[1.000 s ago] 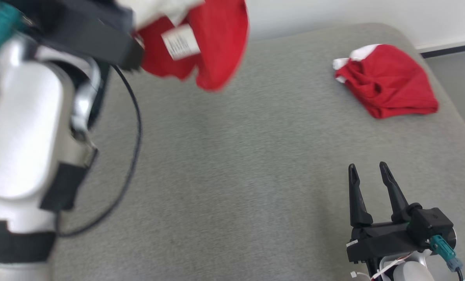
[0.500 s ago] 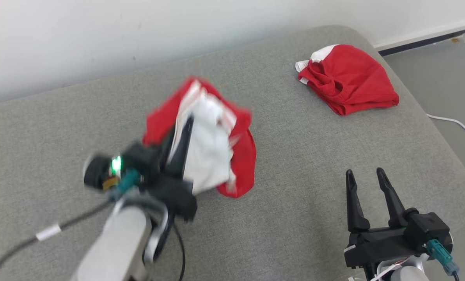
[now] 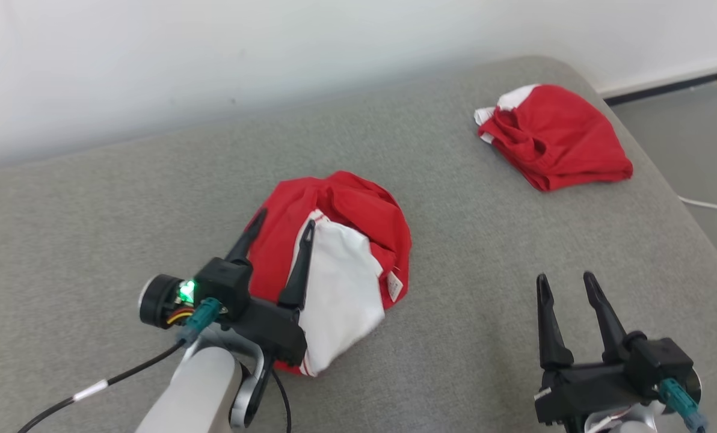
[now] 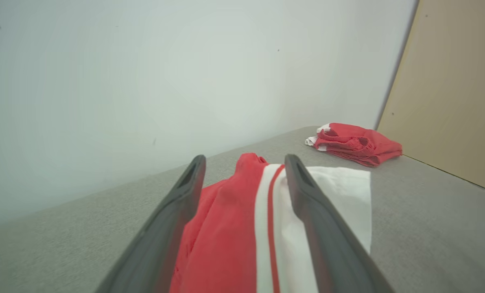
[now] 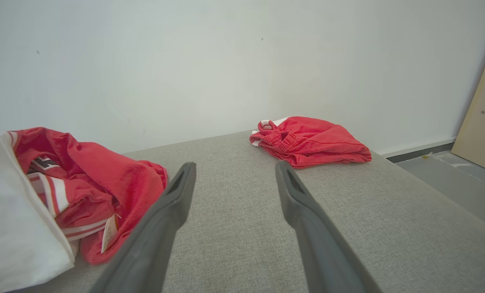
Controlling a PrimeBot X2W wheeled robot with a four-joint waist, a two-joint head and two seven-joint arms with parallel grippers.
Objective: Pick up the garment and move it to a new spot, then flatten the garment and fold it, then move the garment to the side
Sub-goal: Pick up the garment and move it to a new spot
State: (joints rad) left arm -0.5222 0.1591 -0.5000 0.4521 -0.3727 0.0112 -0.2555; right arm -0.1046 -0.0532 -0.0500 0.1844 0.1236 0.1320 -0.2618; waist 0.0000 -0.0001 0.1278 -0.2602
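Note:
The garment (image 3: 346, 240), red with a white panel and red stripes, lies crumpled in the middle of the grey padded surface (image 3: 485, 252). My left gripper (image 3: 286, 218) hovers over its near-left part, open, the fingers spread with cloth lying under and between them. In the left wrist view, red and white cloth of the garment (image 4: 234, 228) runs between the two parted fingers of the left gripper (image 4: 245, 158). My right gripper (image 3: 565, 276) stands open at the lower right, above bare surface and apart from the garment (image 5: 88, 175). The right wrist view has the right gripper (image 5: 235, 164) with nothing between its fingers.
A second red and white garment (image 3: 554, 144) lies bunched at the far right corner of the surface, also seen as the second garment (image 5: 311, 140). A white wall runs behind. The surface's rounded edge drops to grey floor with a white cable (image 3: 710, 206) on the right. A beige board (image 4: 450, 101) stands there.
My left arm swung down from the upper left with the garment, laid it in the middle of the surface and opened its fingers. The head camera shifted. My right gripper stayed put.

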